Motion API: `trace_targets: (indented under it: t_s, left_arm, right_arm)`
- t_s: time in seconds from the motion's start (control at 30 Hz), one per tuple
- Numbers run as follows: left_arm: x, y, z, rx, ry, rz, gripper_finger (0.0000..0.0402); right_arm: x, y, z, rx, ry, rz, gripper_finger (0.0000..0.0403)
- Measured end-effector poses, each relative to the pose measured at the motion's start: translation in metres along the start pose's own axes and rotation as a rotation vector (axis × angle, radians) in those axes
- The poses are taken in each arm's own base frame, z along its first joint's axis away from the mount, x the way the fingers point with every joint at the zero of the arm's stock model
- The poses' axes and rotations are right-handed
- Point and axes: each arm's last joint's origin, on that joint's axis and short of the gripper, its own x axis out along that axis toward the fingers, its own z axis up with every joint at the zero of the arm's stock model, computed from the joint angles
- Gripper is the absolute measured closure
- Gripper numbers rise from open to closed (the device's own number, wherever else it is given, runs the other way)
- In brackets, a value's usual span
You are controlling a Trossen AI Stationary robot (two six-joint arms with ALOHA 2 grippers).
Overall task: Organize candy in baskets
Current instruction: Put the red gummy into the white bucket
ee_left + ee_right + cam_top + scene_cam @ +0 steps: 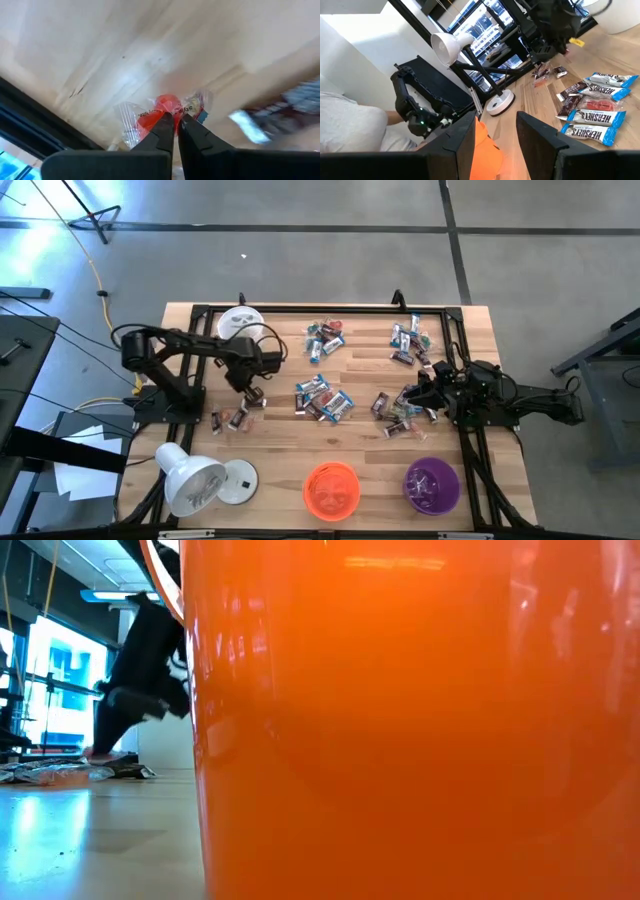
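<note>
The left gripper (173, 122) is pinching its fingers tight on a red candy (159, 107) in a clear wrapper just off the worktop (100, 50), a grip only the left wrist view is revealing. From above, that gripper (254, 394) is sitting beside small bars (232, 418). The right gripper (420, 395) is staying still, fingers part open, above scattered candy (322, 398). The orange basket (331, 488) is filling the low view (420, 720); the purple basket (431, 484) is showing only overhead.

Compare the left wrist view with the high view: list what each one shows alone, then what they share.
Left wrist view only: the left gripper's fingertips shut on a red-and-clear wrapped candy.
High view only: the white basket, orange basket, purple basket, the lamp, and the right gripper part open above candies.
Both: the left gripper low over the wooden table, candies beside it.
</note>
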Motion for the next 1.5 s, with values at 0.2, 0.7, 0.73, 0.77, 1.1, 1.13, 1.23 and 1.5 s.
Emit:
trace_targets:
  t_s: [0.2,0.7,0.73,0.77,1.1,1.13,1.23,1.5]
  left_arm:
    - [-0.041,0.005,-0.002,-0.061,-0.166,-0.093,0.0401]
    - [-0.117,0.058,-0.003,-0.383,-0.61,0.001,0.0397]
    - [-0.118,0.063,0.0,-0.396,-0.623,0.008,0.0397]
    - [-0.118,0.068,0.003,-0.409,-0.635,0.009,0.0397]
    - [-0.114,0.113,0.018,-0.57,-0.642,-0.006,0.0382]
    - [-0.113,0.115,0.018,-0.581,-0.644,-0.012,0.0375]
    - [-0.113,0.119,0.02,-0.581,-0.646,-0.025,0.035]
    - [-0.113,0.121,0.02,-0.561,-0.641,-0.019,0.0326]
  right_arm:
    - [0.0,0.0,0.0,0.0,0.0,0.0,0.0265]
    - [0.0,0.0,0.0,0.0,0.0,0.0,0.0265]
    - [0.0,0.0,0.0,0.0,0.0,0.0,0.0265]
    - [0.0,0.0,0.0,0.0,0.0,0.0,0.0265]
    - [0.0,0.0,0.0,0.0,0.0,0.0,0.0265]
    - [0.0,0.0,0.0,0.0,0.0,0.0,0.0265]
    - [0.0,0.0,0.0,0.0,0.0,0.0,0.0265]
    - [0.0,0.0,0.0,0.0,0.0,0.0,0.0265]
